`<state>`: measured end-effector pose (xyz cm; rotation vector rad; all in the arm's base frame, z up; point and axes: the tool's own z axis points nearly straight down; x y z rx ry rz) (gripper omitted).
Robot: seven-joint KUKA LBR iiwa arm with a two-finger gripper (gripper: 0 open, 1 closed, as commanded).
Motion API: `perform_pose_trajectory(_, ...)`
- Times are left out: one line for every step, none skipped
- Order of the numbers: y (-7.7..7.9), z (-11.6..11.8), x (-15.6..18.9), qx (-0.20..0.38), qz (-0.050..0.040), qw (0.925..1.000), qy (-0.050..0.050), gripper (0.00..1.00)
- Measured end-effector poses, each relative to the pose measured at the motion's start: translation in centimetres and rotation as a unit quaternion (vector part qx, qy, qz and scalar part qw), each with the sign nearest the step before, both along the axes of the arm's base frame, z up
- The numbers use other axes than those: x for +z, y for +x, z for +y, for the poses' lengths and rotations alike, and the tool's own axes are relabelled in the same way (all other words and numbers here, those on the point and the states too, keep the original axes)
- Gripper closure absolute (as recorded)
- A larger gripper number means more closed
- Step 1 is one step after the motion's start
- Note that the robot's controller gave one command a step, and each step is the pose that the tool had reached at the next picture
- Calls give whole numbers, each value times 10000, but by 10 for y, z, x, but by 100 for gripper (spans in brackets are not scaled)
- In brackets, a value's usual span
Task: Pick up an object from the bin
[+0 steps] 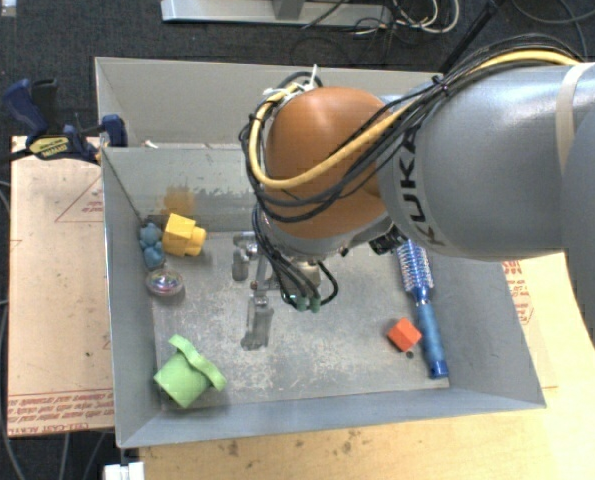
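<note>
My gripper (250,296) hangs below the orange dome over the bin floor, left of centre. Its two grey fingers stand apart, open, with nothing between them. The nearest loose things lie to its left: a yellow block (184,233), a small blue figure (152,245) beside it, and a small round silvery-pink thing (165,286). A green cup-like piece (187,376) lies on its side in the front left corner, below and left of the gripper.
A blue brush (423,313) with a white bristle head lies along the right side, and a small orange block (404,335) touches it on the left. The arm and its dome cover the bin's back middle.
</note>
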<state>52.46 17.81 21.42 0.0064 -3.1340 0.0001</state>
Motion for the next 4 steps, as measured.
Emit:
perform_pose_trajectory(10, 46, -146, 2087, -20, 9780, 12, 0)
perform_pose_trajectory(-38, 70, -142, 1954, -111, 9807, 25, 0)
perform_pose_trajectory(-34, 70, -140, 1922, -140, 9812, 34, 100)
perform_pose_trajectory(-21, 60, -7, 1903, -91, 9817, 22, 100)
